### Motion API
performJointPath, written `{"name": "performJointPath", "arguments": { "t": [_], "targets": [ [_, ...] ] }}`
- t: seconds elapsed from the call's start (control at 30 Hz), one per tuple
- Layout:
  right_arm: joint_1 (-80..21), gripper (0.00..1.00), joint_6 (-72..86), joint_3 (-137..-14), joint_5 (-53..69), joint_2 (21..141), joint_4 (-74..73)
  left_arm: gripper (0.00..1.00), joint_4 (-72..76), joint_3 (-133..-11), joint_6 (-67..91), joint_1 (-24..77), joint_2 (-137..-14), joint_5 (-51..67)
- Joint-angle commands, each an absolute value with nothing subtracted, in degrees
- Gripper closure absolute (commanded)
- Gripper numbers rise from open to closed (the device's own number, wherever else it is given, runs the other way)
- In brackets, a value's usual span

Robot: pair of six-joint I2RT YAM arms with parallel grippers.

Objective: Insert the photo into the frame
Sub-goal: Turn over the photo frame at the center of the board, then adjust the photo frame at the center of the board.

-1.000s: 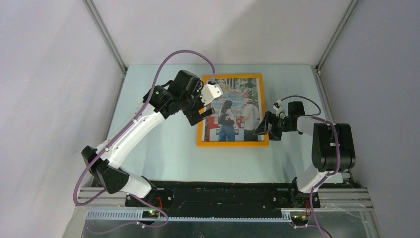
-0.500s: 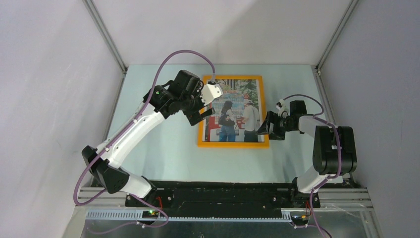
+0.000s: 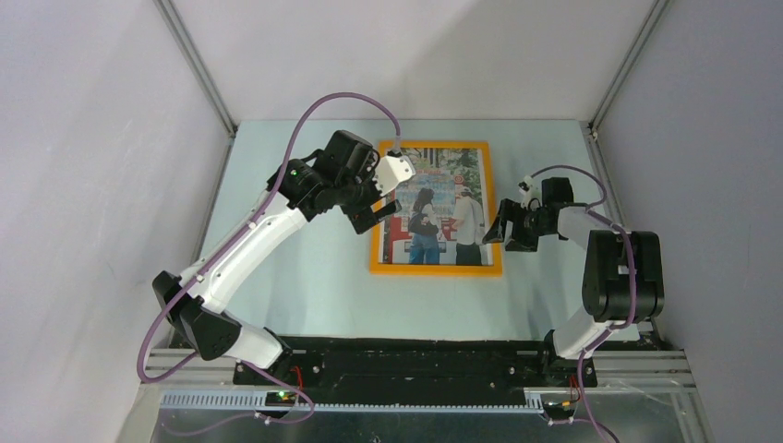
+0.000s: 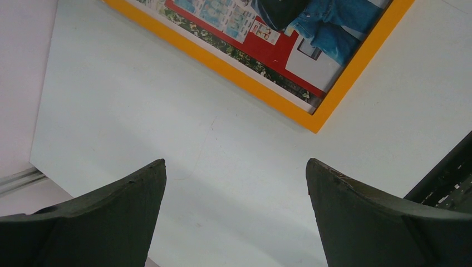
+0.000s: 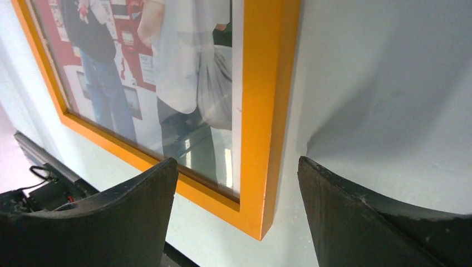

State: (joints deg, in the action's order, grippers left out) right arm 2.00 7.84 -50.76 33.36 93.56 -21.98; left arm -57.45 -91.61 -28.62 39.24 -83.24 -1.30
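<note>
- Lying flat on the table [image 3: 305,277], the photo [image 3: 434,208] sits inside the frame [image 3: 434,269], its white border showing against the orange wood.
- We see the left gripper [image 4: 235,167] spread wide and empty, above bare table by the frame's left edge.
- We see the right gripper [image 5: 236,160] spread too, holding nothing, at the frame's right edge: one finger over the photo, one over the table.
</note>
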Motion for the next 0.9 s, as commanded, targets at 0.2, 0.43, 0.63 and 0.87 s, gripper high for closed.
{"name": "performJointPath", "arguments": {
  "t": [0.2,0.43,0.63,0.87],
  "targets": [
    [1.96,0.17,5.77,-57.54,25.92,93.17,-24.51,0.0,-53.05,-91.67,-25.42,38.94,-83.92,-5.27],
    [0.65,0.19,5.21,-65.25,21.88,98.3,-25.28,0.0,-52.39,-91.75,-24.88,38.99,-83.78,-5.95],
    [-1.72,0.24,5.76,-73.57,17.33,106.0,-26.07,0.0,-52.36,-91.63,-24.72,39.02,-83.45,-6.14],
    [-2.85,0.3,4.01,-80.54,14.31,113.0,-27.14,0.0,-52.24,-91.03,-24.83,38.98,-82.51,-6.62]
  ]
}}
